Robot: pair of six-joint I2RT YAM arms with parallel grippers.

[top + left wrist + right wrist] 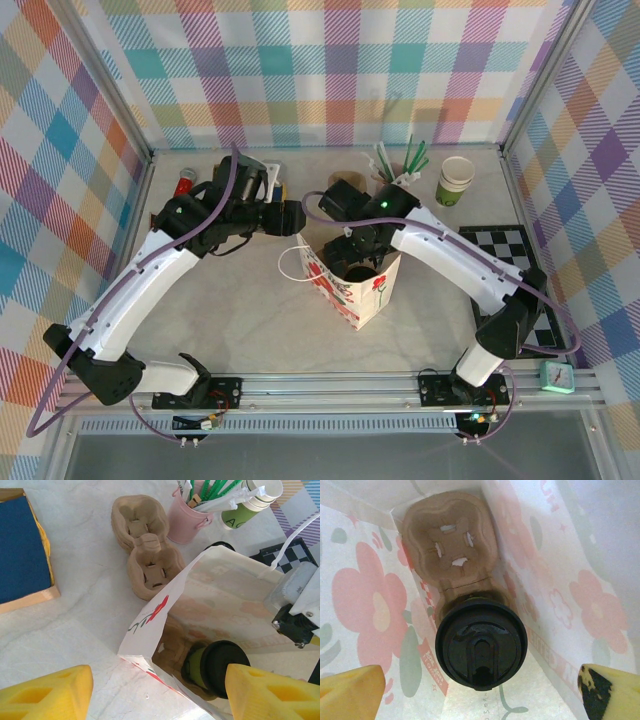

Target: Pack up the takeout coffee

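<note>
The takeout coffee [481, 650] stands inside the flowered paper bag [365, 300], its black lid up and its green body [197, 666] seated in a brown pulp carrier [451, 540] on the bag's floor. My right gripper [480, 695] reaches down into the bag just above the lid, its yellow fingers wide apart on either side and touching nothing. My left gripper [159, 700] hovers open over the bag's left corner [150, 620], with the bag's rim lying between its spread fingers. Seen from above, the left gripper [292, 218] sits just beyond the bag's top-left edge.
An empty two-cup pulp carrier lies on the table behind the bag. A pink bucket of green straws [187, 517] and a stack of green-and-white cups [455, 180] stand at the back right. A checkered board [510, 245] lies at the right, a blue-topped box [20, 555] at the left.
</note>
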